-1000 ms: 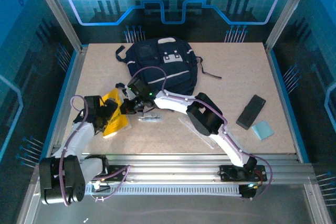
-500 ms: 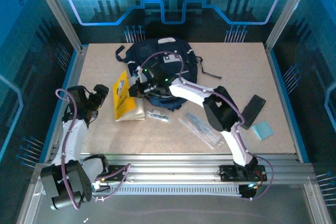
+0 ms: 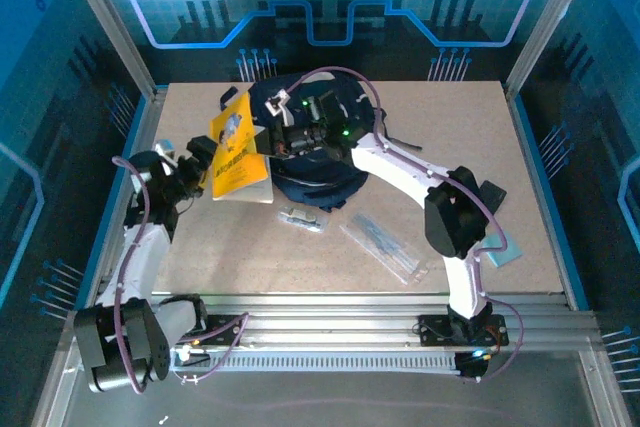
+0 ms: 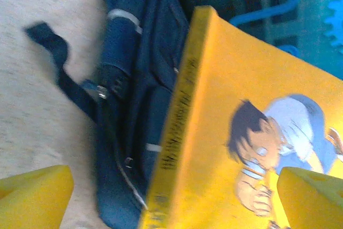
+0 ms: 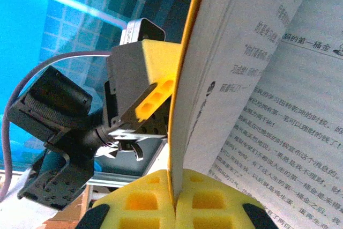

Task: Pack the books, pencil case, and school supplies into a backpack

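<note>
The bright yellow softcover book (image 4: pixel 214 105) has a smooth, faintly glossy card cover and matt printed paper pages. The big navy-blue backpack (image 4: pixel 134 79) is dull woven cloth. The beige speckled tabletop (image 3: pixel 460 127) looks matt and grainy. The long clear pencil pouch (image 3: pixel 382 244) is shiny plastic. The right end effector (image 5: pixel 174 205) is matt yellow moulded plastic, waffle-gridded.

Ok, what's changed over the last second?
The right gripper, shut on the yellow book, lifted it off the table toward the backpack. The left gripper, open, drew back leftward. The pencil case stayed put, but the small pale oblong shifted a little to the right and turned.
</note>
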{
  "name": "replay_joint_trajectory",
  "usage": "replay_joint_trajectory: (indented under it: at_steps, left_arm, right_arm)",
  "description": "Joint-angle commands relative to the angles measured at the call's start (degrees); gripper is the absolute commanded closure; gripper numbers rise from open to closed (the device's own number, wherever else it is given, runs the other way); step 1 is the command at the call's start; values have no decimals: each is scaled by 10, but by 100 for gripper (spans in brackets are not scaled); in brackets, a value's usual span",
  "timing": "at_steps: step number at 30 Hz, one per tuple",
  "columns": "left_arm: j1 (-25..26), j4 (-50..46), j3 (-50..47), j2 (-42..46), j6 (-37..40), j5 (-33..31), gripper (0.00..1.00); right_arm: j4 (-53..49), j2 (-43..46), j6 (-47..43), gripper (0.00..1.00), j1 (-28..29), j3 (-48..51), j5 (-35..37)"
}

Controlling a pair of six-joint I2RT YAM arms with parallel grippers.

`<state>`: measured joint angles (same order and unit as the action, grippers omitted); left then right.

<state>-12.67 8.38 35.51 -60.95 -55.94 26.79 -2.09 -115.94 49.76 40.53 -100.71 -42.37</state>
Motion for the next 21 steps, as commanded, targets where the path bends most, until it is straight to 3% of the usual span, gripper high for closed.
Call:
replay_joint_trajectory:
  at_steps: [1, 5, 11, 16, 21]
  left_arm:
    - [25, 80, -10, -9, -48, 35, 1]
    - [49, 127, -18, -25, -80, 38, 4]
    - [56, 196, -28, -30, -117, 41, 34]
    - [61, 231, -29, -30, -143, 42, 46]
    - [70, 262, -27, -33, -167, 44, 46]
  right_arm:
    - [70, 27, 16, 100, -6, 14, -30]
    - [106, 22, 40, 100, -11, 31, -39]
    - [122, 19, 50, 100, -25, 64, -32]
    - [125, 18, 48, 100, -36, 84, -25]
    - [104, 16, 32, 100, -46, 99, -15]
